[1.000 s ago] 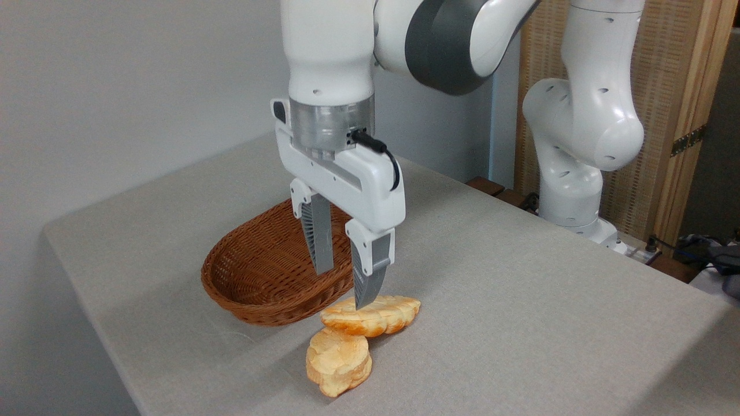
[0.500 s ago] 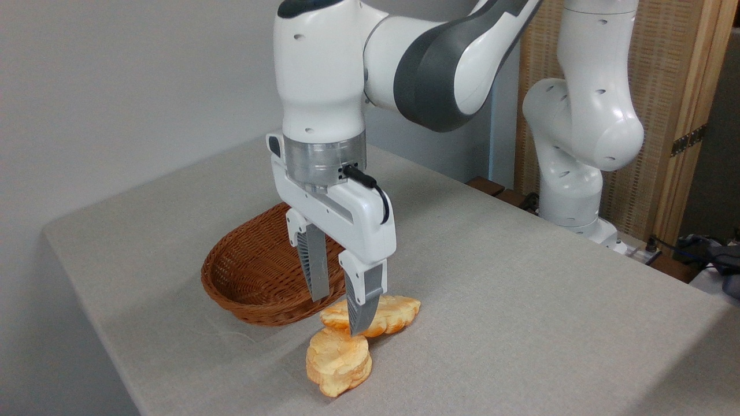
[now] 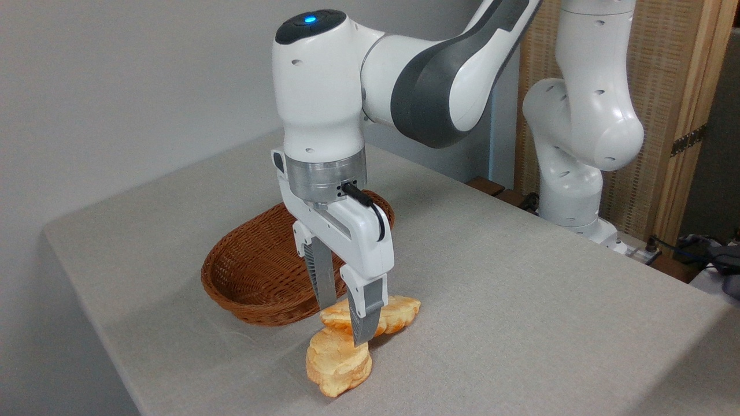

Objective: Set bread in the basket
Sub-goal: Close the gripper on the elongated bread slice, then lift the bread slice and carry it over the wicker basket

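Observation:
The long golden bread (image 3: 399, 309) with a braided pale top lies on the grey table just in front of the oval brown wicker basket (image 3: 254, 271). My gripper (image 3: 343, 325) is down over the bread's left half and open. One finger stands behind the bread and the other in front of it, so the jaws straddle the bread. The near fingertip (image 3: 359, 338) is still above the table, at the back of the round bun. The basket holds nothing that I can see.
A shorter, thick round bun (image 3: 338, 361) lies touching the front of the long bread, near the table's front edge (image 3: 133, 393). The arm's base (image 3: 569, 190) stands at the back right, before a wooden slatted screen (image 3: 665, 86).
The gripper has come down from just above the bread until its fingers straddle it, shifting slightly left. The fingers are still just as wide open. Bread, bun and basket have not moved.

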`<state>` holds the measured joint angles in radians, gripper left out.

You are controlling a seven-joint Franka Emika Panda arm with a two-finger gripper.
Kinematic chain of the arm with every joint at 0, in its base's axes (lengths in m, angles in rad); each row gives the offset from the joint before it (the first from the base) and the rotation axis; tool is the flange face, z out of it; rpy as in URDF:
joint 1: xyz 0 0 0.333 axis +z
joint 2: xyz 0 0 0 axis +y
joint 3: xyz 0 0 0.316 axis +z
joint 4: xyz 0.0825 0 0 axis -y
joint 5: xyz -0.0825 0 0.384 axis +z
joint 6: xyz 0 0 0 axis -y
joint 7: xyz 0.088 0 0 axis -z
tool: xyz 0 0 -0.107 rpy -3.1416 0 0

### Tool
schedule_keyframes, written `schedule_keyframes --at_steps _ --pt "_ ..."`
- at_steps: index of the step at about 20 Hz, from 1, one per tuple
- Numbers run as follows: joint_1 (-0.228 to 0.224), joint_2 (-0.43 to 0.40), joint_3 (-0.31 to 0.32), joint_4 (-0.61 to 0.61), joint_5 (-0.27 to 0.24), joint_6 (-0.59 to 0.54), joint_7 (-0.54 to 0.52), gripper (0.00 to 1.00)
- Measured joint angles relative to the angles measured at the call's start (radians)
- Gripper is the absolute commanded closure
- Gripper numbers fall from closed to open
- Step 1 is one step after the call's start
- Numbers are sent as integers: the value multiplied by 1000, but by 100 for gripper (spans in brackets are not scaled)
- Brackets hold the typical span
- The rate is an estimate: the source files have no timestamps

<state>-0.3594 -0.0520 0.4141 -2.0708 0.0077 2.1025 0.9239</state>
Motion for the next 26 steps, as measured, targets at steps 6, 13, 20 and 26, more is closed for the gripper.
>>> schedule_keyframes --at_steps 6,13,20,26 --pt "-1 0 0 -8 0 0 16 85" --pt "-2 0 0 -8 0 0 16 86" --pt "-2 -1 0 -8 0 0 16 86" --pt "-1 -21 4 -3 0 0 16 85"
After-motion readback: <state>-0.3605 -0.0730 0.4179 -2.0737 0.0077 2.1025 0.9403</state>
